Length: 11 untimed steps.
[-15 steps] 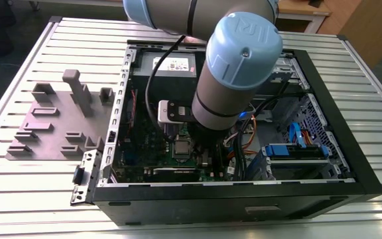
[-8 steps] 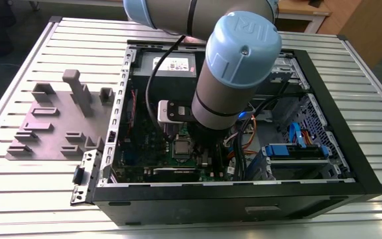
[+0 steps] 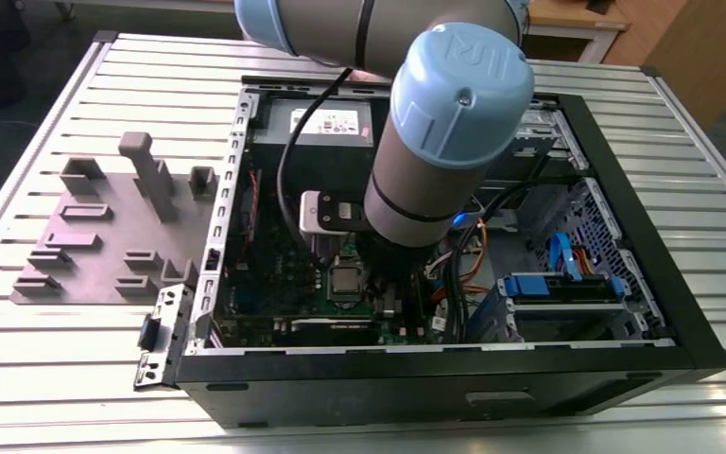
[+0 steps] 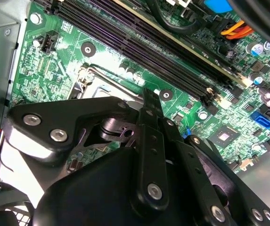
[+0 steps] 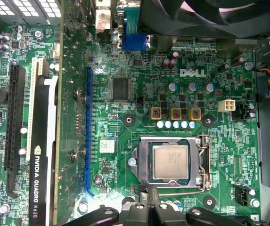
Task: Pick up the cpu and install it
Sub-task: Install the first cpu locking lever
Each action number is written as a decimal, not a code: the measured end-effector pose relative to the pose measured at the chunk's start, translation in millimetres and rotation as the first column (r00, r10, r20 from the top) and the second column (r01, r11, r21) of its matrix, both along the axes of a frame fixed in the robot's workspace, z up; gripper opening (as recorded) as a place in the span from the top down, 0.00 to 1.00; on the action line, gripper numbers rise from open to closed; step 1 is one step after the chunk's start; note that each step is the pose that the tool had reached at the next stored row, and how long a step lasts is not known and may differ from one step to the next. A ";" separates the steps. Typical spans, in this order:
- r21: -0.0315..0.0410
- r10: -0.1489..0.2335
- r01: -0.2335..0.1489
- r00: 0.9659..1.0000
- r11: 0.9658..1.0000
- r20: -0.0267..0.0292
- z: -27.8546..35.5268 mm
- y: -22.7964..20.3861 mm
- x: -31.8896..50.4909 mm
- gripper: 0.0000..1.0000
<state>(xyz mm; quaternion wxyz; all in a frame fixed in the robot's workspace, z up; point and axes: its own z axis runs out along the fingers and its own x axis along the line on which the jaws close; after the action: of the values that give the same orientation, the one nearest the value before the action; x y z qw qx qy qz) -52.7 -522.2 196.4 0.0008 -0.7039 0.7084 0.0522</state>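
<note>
1. The cpu [image 5: 171, 162] is a small flat square with a brushed silvery metal top. It lies level inside the square socket [image 5: 142, 162], with a dark margin around it and a bright metal frame round that.
2. In the first wrist view, the claw [image 5: 146, 200] hangs just beside the socket's edge and is not touching the cpu. It is built of matte black links joined by shiny round screws. It is together.
3. The motherboard [image 5: 210, 84] is glossy green and crowded with tiny parts, a row of round capacitors and a dark square chip.
4. A long blue slot [image 5: 87, 132] runs beside a black graphics card [image 5: 43, 155].
5. In the second wrist view, long black memory slots [image 4: 139, 44] lie in parallel rows.
6. In the exterior view, the arm [image 3: 445, 142], a grey tube with a rounded blue cap, reaches down into the open black computer case [image 3: 647, 236].
7. The case rests on a ribbed metal desk [image 3: 73, 378]. A grey blocky plastic fixture [image 3: 98, 255] sits at the exterior view's left.
</note>
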 end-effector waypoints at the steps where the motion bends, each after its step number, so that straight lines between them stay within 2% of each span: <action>1: 0.000 0.000 0.000 1.000 1.000 0.000 -0.3 0.0 0.0 0.89; 11: 0.000 0.000 0.000 1.000 1.000 0.000 -2.1 0.0 0.0 0.89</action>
<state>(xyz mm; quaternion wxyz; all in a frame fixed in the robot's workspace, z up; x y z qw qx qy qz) -52.7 -522.2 194.3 0.0008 -0.7039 0.7084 0.0520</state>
